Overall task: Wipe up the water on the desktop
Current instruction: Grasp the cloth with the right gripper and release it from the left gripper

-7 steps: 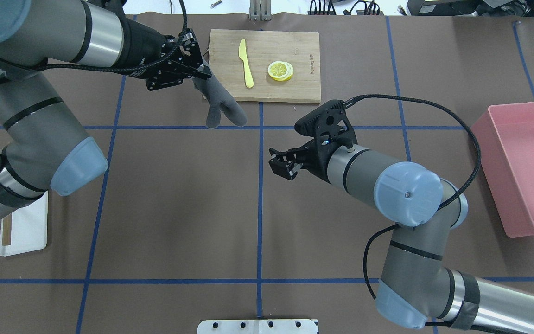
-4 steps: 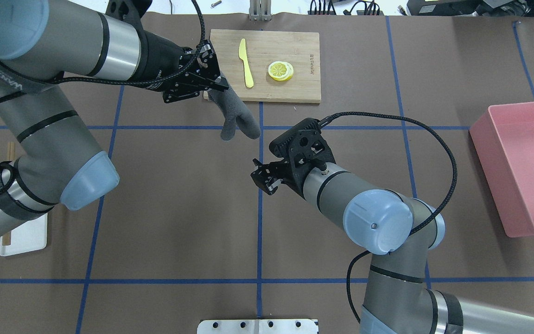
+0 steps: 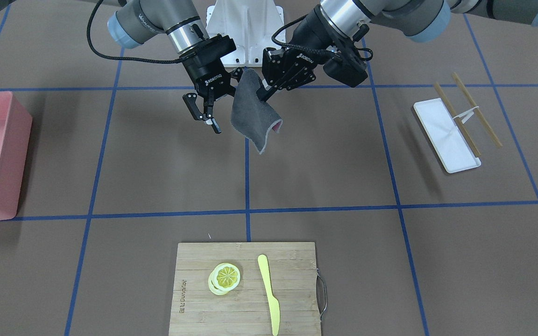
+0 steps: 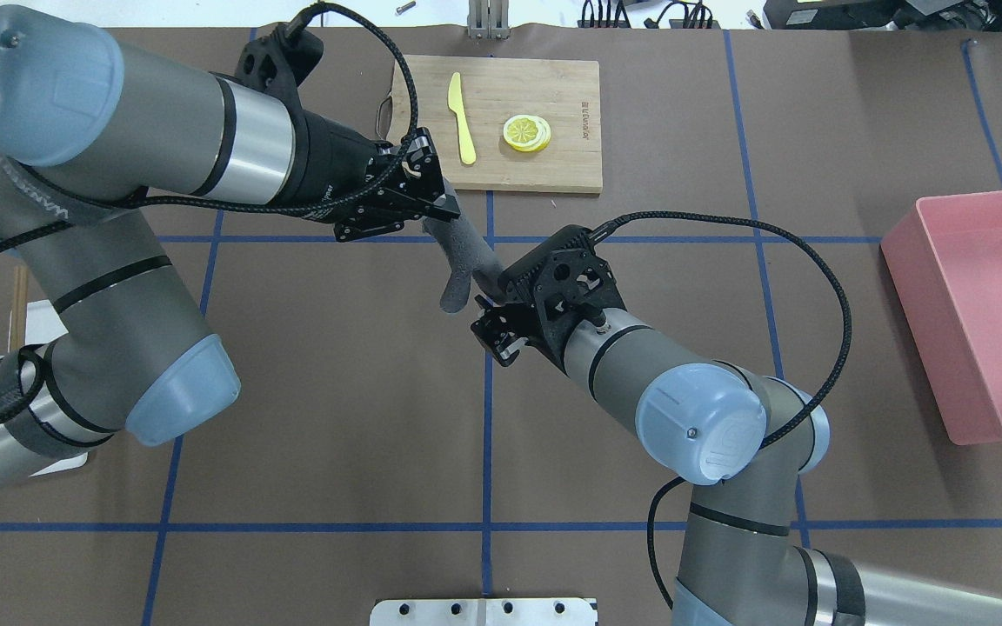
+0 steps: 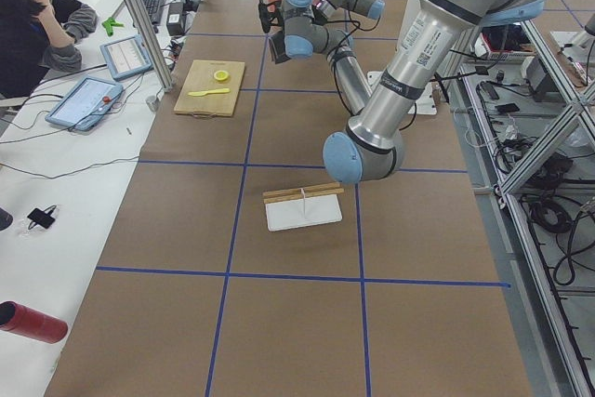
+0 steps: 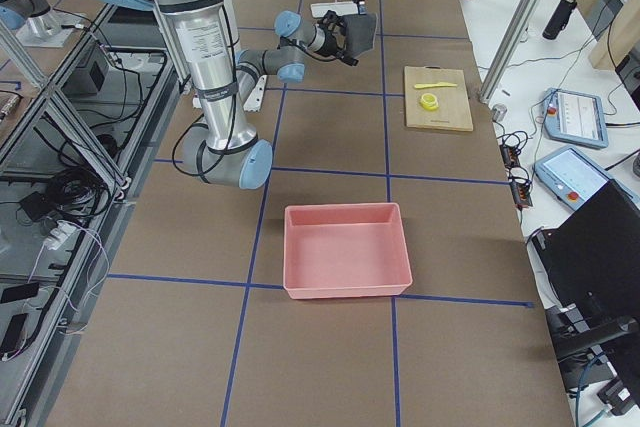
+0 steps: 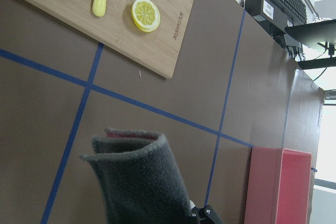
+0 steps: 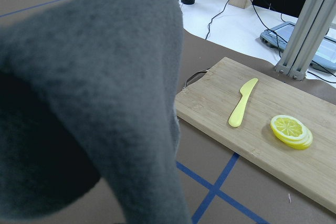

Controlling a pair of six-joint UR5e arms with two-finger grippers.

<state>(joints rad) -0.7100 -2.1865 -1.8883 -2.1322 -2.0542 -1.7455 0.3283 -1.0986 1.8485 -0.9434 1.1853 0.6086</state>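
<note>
My left gripper (image 4: pixel 447 214) is shut on the top of a grey cloth (image 4: pixel 463 261), which hangs folded above the brown desktop (image 4: pixel 327 391) near the centre tape cross. In the front view the cloth (image 3: pixel 252 114) hangs from the left gripper (image 3: pixel 262 95) over the desktop (image 3: pixel 157 163). My right gripper (image 4: pixel 494 337) is open and empty, right beside the cloth's lower end; in the front view the right gripper (image 3: pixel 206 122) is just left of it. The cloth fills the left half of the right wrist view (image 8: pixel 105 103) and the bottom of the left wrist view (image 7: pixel 142 177). I see no water.
A bamboo cutting board (image 4: pixel 553 165) with a yellow knife (image 4: pixel 463 117) and lemon slices (image 4: pixel 527 132) lies at the far side. A pink bin (image 4: pixel 979 313) stands at the right. A white tray (image 3: pixel 446 135) with chopsticks (image 3: pixel 477 109) lies on the robot's left.
My left gripper has carried the cloth away from the cutting board toward the table's centre. My right gripper moved left and now sits next to the cloth's lower end.
</note>
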